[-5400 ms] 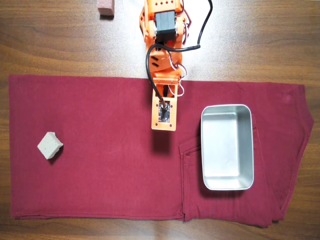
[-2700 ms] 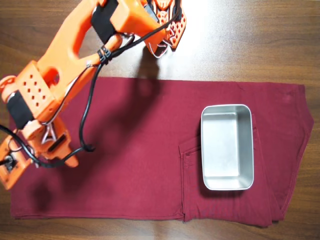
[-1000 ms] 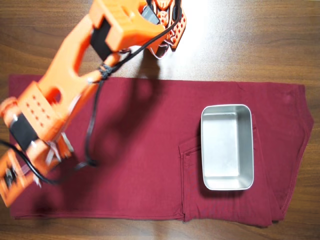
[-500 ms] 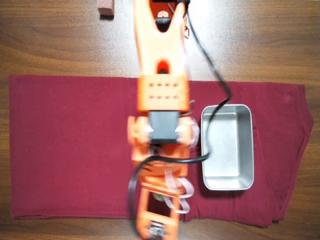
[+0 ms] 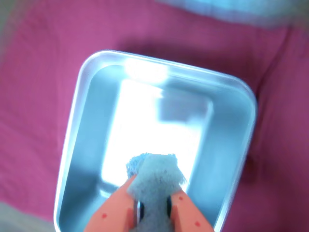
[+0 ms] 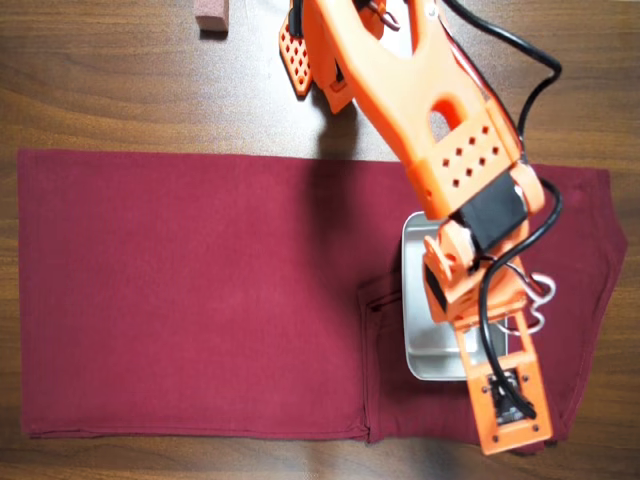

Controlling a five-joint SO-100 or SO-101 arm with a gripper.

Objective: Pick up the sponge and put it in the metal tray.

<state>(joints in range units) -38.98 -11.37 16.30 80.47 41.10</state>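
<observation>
In the wrist view my gripper (image 5: pixel 153 200) is shut on the sponge (image 5: pixel 157 171), a pale speckled block pinched between the two orange fingers (image 5: pixel 113 215). The sponge hangs above the inside of the metal tray (image 5: pixel 79 96), near its lower end in this view; whether it touches the floor I cannot tell. From overhead, the orange arm (image 6: pixel 440 130) reaches over the metal tray (image 6: pixel 418 300) and covers most of it. The sponge and the fingertips are hidden under the arm there.
The tray stands on a maroon cloth (image 6: pixel 200 300) spread over a wooden table (image 6: pixel 120 90). A pinkish-brown block (image 6: pixel 211 14) lies at the top edge of the overhead view, left of the arm's base. A black cable (image 6: pixel 535 80) loops beside the arm.
The arm reached to the left end of the cloth, where the sponge lay, then swung right across the middle. It now hangs over the tray with the sponge in its fingers.
</observation>
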